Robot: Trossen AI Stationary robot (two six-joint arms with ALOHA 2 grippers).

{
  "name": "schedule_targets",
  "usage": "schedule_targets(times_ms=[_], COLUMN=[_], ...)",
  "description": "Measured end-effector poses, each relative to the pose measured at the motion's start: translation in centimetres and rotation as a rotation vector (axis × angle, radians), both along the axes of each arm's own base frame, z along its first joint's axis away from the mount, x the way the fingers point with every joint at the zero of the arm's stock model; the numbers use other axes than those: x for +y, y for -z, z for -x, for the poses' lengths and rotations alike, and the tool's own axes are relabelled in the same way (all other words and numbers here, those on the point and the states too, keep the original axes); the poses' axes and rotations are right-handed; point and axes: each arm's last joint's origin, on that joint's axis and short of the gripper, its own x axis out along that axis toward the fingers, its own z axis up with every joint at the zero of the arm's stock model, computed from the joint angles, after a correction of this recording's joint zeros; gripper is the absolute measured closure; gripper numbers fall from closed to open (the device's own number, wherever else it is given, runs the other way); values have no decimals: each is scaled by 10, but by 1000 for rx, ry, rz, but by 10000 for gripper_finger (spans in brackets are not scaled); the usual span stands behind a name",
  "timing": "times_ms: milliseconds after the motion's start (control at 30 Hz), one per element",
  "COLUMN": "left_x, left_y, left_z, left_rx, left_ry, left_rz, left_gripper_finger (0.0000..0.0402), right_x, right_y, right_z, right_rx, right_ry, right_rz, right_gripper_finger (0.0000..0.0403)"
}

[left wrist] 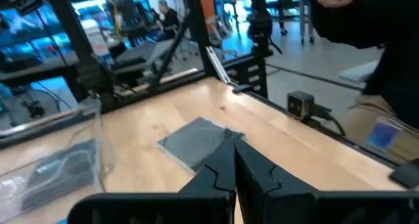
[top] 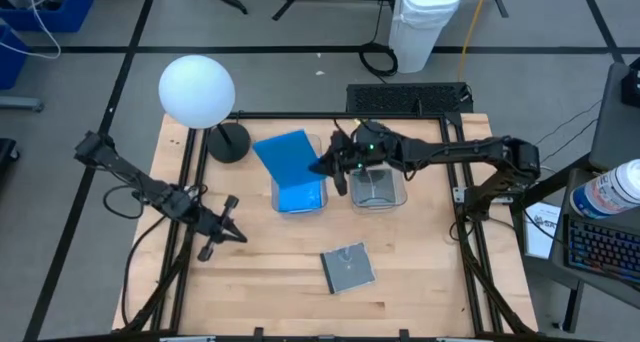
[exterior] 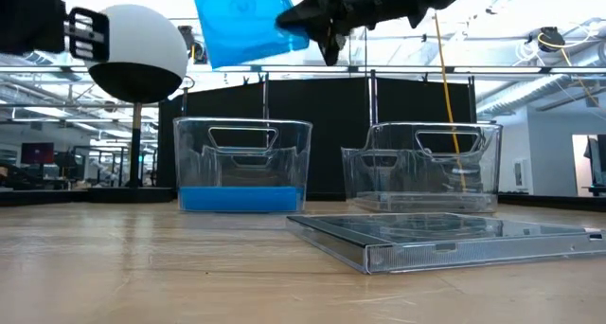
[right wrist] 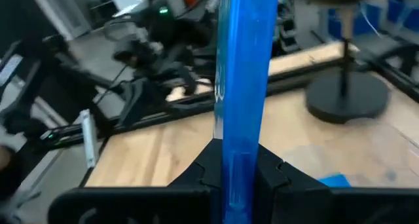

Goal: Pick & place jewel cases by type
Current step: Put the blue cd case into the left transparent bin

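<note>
Your right gripper (top: 330, 169) is up in the air, its fingers clamped tight on the edge of a blue jewel case (top: 287, 154), and you can see that same blue case (right wrist: 241, 73) edge-on between the fingers in the right wrist view. From table height the case (exterior: 244, 21) hangs tilted, high above the two clear tubs. Directly under the held case sits the left-hand tub (top: 300, 194), with more blue cases (exterior: 240, 199) already lying flat in its bottom. Just beneath the gripper's wrist, on the side away from the held case, is the other tub (top: 378, 187), holding grey see-through cases (exterior: 421, 202) stacked low inside.

Your left gripper (top: 228, 230) is well up over the bare wood with its fingers pressed together and nothing between them. Ahead of its fingertips, a little apart, one grey see-through jewel case (top: 347, 267) lies flat on the table (top: 270, 282), well clear of both tubs; it shows just past the fingertips in the left wrist view (left wrist: 196, 143).

Behind your left gripper, near the blue tub, stands a lamp with a white globe (top: 197, 90) on a round black base (top: 229, 143).
</note>
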Motion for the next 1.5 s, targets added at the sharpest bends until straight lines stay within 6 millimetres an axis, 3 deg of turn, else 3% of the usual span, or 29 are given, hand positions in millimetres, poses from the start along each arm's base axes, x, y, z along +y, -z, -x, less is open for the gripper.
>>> schedule_targets(times_ms=[200,400,533,767,1000,1333,1500], left_x=[3,5,5,5,5,5,5], left_y=[17,16,16,14,13,13,12], left_z=[3,2,2,2,2,2,2], left_rx=[-59,-76,-82,-87,-81,-68,-73], left_ry=[-42,-122,-121,-122,-114,-115,-117], left_rz=[-52,-52,-67,-42,-6,29,48], left_gripper_finger=[399,381,380,397,372,397,377], right_x=[-30,-36,-32,-19,-5,-10,-9], right_y=[-20,-20,-6,24,56,82,97], right_z=[5,8,9,-15,-29,-37,-47], right_rx=[88,142,277,333,437,508,511], right_ry=[113,216,301,345,371,432,406], right_rz=[-85,-275,-364,-481,-583,-723,-746], right_gripper_finger=[382,382,382,382,382,382,382])
